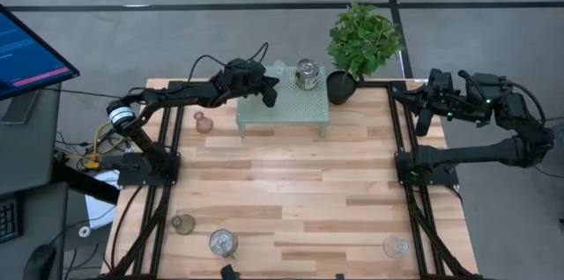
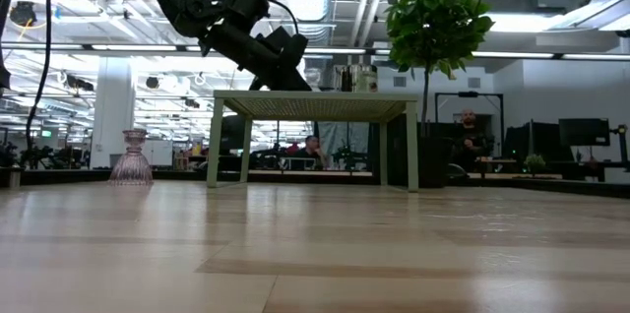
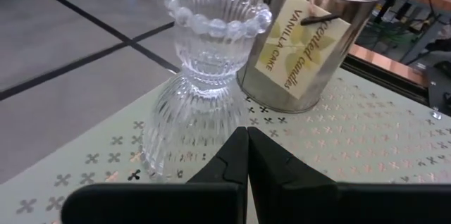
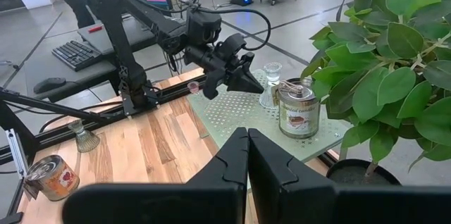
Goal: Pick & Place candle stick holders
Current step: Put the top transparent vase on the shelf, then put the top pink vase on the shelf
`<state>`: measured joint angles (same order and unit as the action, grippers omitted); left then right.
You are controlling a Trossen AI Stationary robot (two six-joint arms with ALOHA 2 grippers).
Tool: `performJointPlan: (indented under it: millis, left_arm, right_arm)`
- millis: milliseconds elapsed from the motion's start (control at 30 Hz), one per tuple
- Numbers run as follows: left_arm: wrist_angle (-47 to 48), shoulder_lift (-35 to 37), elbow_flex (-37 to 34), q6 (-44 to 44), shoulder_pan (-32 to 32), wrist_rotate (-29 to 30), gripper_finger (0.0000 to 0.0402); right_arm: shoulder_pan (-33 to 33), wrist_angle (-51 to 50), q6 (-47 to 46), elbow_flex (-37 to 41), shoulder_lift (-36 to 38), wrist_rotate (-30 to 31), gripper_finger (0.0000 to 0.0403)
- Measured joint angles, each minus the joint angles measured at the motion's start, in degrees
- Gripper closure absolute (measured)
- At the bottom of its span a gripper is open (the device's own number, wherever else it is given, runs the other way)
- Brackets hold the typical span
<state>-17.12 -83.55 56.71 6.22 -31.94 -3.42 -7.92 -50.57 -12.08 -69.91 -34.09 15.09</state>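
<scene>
1. Up on the mint-green stand (image 1: 284, 107) my left gripper (image 3: 247, 155) hovers with its fingers pressed together and nothing between them, just short of a clear glass holder (image 3: 203, 83) standing upright on the perforated top.
2. Just beside that holder stands a silvery candle tin (image 3: 315, 37), labelled "Vanilla Cake", so close that the two look to be touching.
3. Beyond the stand's far right corner sits the black plant pot (image 1: 341, 86) with its leafy plant (image 1: 363, 38).
4. Down on the table (image 1: 291, 192), a pinkish holder (image 1: 203, 122) stands near the stand's left leg.
5. Along the near edge are a greenish holder (image 1: 183, 224), a second silvery tin (image 1: 223, 244) standing upright, and another clear holder (image 1: 396, 246).
6. My right gripper (image 4: 247, 155) waits raised off the table's right side, fingers closed and empty.
</scene>
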Motion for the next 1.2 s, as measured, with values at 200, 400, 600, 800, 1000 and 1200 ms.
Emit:
performJointPlan:
  millis: [200, 400, 600, 800, 1000, 1200]
  left_arm:
    - [0.96, 1.22, -0.11, -0.09, 0.15, 0.00, 0.0399]
    - [11.43, 14.14, -0.02, -2.54, 1.42, 1.99, 0.0399]
    - [31.02, 28.83, 0.00, -1.50, 2.88, 7.78, 0.0394]
    - [50.74, 35.98, 0.00, 6.25, 3.02, 10.92, 0.0344]
    - [61.70, 34.69, 0.00, 8.20, 3.02, 10.49, 0.0270]
    - [66.18, 26.87, 0.01, 16.82, 2.99, 12.56, 0.0194]
  right_arm:
    - [0.00, 0.00, 0.00, 0.00, 0.00, 0.00, 0.0403]
    - [0.00, 0.00, 0.00, 0.00, 0.00, 0.00, 0.0403]
    - [-0.02, 0.04, 0.00, 0.00, 0.00, 0.02, 0.0402]
    - [-0.02, 0.04, -0.02, 0.00, 0.00, 0.02, 0.0381]
    - [-0.02, 0.09, -0.09, -0.03, -0.22, 0.07, 0.0344]
    - [-0.04, 0.14, -1.51, -0.09, -1.25, 0.13, 0.0313]
